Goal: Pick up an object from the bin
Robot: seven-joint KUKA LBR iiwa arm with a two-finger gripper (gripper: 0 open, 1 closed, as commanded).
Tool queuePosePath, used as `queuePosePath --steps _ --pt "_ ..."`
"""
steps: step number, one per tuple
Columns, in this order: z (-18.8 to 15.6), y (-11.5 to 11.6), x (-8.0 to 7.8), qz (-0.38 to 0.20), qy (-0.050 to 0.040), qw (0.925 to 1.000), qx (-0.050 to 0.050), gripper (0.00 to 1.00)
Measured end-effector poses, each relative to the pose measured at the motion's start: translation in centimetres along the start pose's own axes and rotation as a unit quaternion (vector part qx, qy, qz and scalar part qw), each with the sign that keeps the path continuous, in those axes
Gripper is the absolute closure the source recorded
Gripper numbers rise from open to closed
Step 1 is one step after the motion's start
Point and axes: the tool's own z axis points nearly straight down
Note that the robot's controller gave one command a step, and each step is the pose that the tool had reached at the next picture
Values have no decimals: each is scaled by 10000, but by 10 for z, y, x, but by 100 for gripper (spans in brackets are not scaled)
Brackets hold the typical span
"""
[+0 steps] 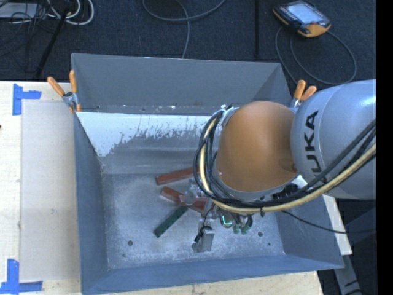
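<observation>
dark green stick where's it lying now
The dark green flat stick lies on the grey metal bin floor, just below the reddish-brown sticks, left of the pincer.

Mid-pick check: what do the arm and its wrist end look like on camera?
A rounded silver-grey arm link carries black lettering, of which "UKA" is readable. At the wrist sits an orange dome-shaped cover, ringed by looped black and pale-yellow cables. Below it hangs a small dark metal gripper.

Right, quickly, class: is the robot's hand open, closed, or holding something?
Hand: cannot be told. It hangs low in the bin, next to a dark green bar and some reddish-brown bars.
</observation>
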Motion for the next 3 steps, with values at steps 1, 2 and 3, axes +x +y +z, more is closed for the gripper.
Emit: queuePosePath --steps 1,2,3 --pt "-3 0 -2 19 -36 10000 -6 0" --pt "36 -7 -42 -313 -84 9995 -12 0" --pt "79 -16 -58 102 -37 9999 -5 0"
